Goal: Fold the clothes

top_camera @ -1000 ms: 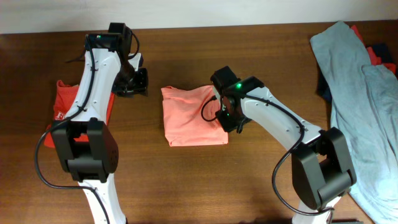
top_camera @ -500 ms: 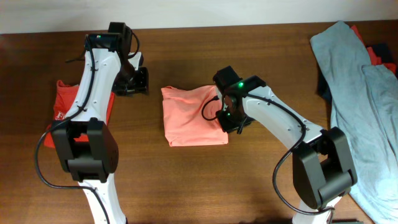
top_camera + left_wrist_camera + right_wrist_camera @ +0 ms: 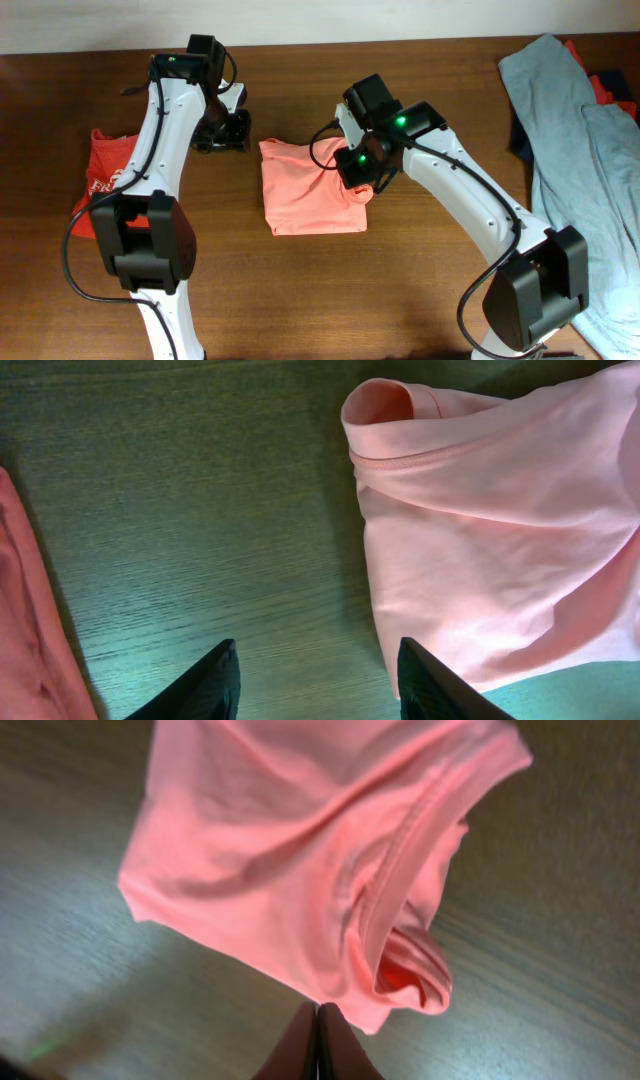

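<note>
The salmon-pink T-shirt [image 3: 300, 195] lies folded into a rough square at the table's middle. It also shows in the left wrist view [image 3: 480, 540] and the right wrist view [image 3: 290, 850]. My right gripper [image 3: 352, 168] [image 3: 318, 1010] is shut and empty above the shirt's right edge. My left gripper [image 3: 238, 130] [image 3: 315, 650] is open and empty over bare wood, just left of the shirt's upper left corner. No lettering shows on the shirt.
A red-orange shirt [image 3: 105, 165] [image 3: 20, 620] lies crumpled at the left, beside the left arm. Grey-blue shirts [image 3: 570, 150] are spread along the right edge, over red-orange and dark cloth [image 3: 608, 85]. The table [image 3: 300, 290] is dark brown wood.
My right gripper has moved up and to the left, leaving the pink shirt on the table. My left gripper has shifted slightly right, toward the shirt.
</note>
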You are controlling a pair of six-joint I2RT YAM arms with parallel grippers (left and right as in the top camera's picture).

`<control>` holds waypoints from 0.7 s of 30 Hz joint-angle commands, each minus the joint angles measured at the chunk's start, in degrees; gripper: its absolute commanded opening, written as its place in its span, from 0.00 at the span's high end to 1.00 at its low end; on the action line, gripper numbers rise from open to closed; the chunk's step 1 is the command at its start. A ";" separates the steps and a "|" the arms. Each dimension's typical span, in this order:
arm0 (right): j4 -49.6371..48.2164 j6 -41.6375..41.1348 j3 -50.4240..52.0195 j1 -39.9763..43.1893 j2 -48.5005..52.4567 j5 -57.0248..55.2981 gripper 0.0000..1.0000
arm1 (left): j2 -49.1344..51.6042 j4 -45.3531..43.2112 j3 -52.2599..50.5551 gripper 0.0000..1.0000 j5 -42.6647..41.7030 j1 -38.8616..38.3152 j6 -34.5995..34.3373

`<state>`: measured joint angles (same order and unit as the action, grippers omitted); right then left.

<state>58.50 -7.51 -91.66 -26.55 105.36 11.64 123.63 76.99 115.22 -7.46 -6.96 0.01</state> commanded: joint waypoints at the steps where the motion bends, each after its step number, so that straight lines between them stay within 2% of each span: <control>1: -0.70 -0.09 -0.28 0.33 2.45 0.72 0.94 | -2.25 0.52 1.07 0.49 -0.68 0.20 0.87; 11: -1.07 -0.11 0.20 0.37 14.62 0.00 0.96 | -2.25 2.58 1.07 0.49 -0.66 0.20 0.90; 21: 10.73 -0.28 0.37 0.26 18.67 1.88 0.96 | -2.25 2.93 1.07 0.48 -0.66 0.20 0.90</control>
<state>68.05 -7.53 -91.55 -26.55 123.83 12.56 123.63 79.77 115.20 -7.49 -6.96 0.01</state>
